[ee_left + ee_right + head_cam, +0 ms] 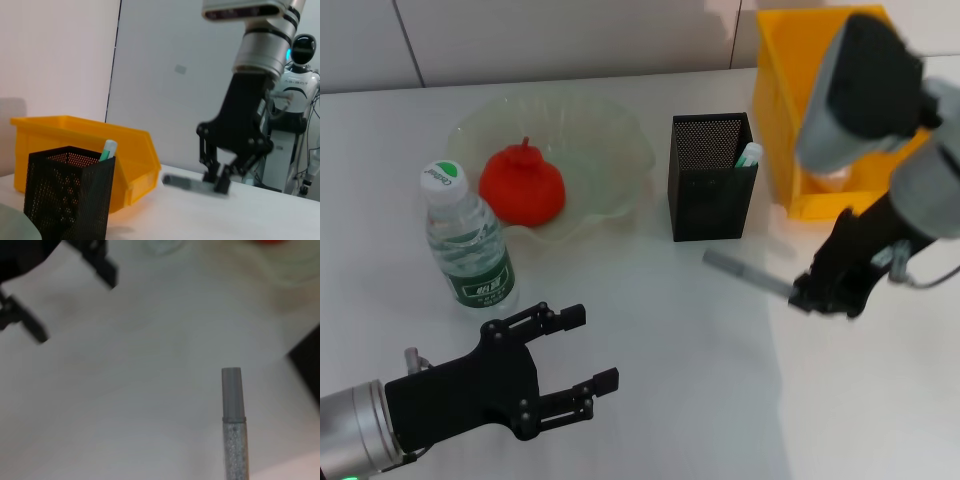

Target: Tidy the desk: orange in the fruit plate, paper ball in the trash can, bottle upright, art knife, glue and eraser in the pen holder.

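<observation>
Right end effector point(820, 296): closed on one end of the grey art knife point(748, 273), which I hold nearly level, clear of the bench point(670, 400), between the pen holder point(712, 178) and the trash can point(790, 130).
Left end effector point(582, 352): fingers spread, holding nothing, low over the bench in front of the bottle point(467, 240).
Step in hand: I judge it to be dropping the knife into the pen holder, where a green-tipped stick point(748, 154) already leans in one corner.
Doing it well: tip the free end down, centre it over the open mesh mouth clear of that stick, release only once it is inside.
Other items: orange point(522, 185) lies in the fruit plate point(620, 130); bottle stands upright.
Writing: bottle cap and label print too small to read.
</observation>
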